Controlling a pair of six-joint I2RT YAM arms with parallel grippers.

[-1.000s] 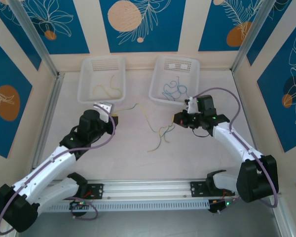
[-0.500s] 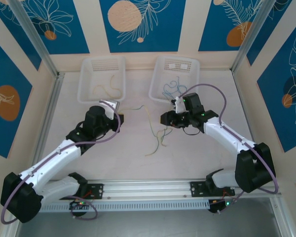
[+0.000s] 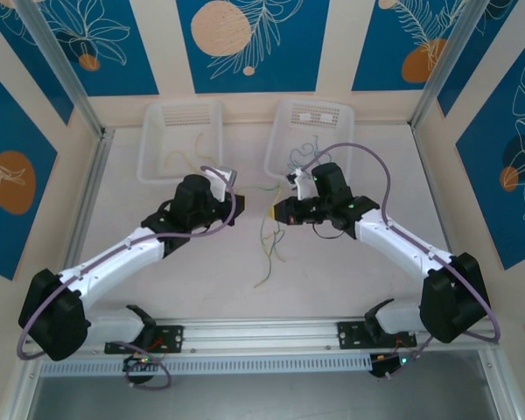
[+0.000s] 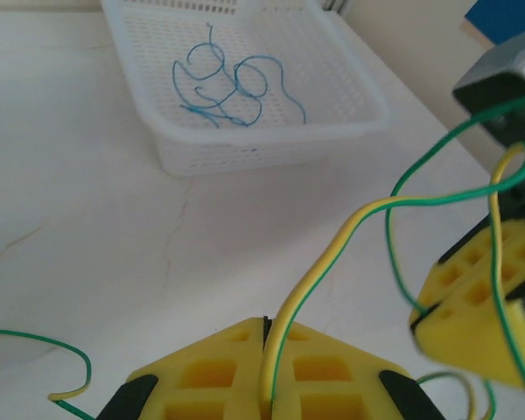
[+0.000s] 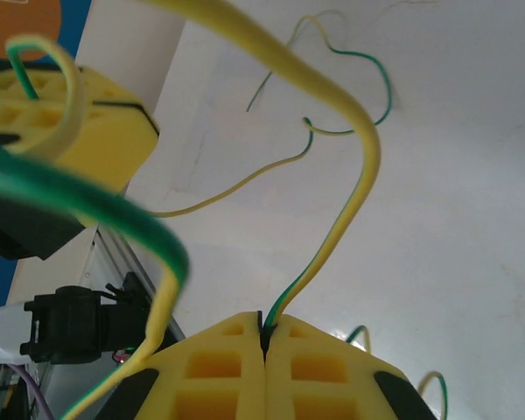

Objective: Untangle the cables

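Several yellow-and-green cables [image 3: 267,236] are bunched at the table's middle, some lying loose on the surface. My left gripper [image 3: 234,208] is shut on one yellow-green cable [image 4: 332,258], pinched at the jaw seam [image 4: 267,324]. My right gripper [image 3: 277,213] is shut on another yellow-green cable [image 5: 332,236] at its seam [image 5: 264,327]. The two grippers face each other a short way apart, with the cables looping between them. In the left wrist view the right gripper [image 4: 472,319] shows at the right. The left gripper's yellow fingers [image 5: 70,122] appear at upper left in the right wrist view.
Two white baskets stand at the back. The left basket [image 3: 153,140] holds yellow cables [image 3: 188,157]; the right basket [image 3: 341,131] holds blue cables [image 3: 302,156], also seen as blue cables [image 4: 232,83]. A metal rail [image 3: 262,332] runs along the near edge.
Both grippers have moved inward toward each other, each keeping its cable. The cables between them have gone slack and gathered into a tighter bunch.
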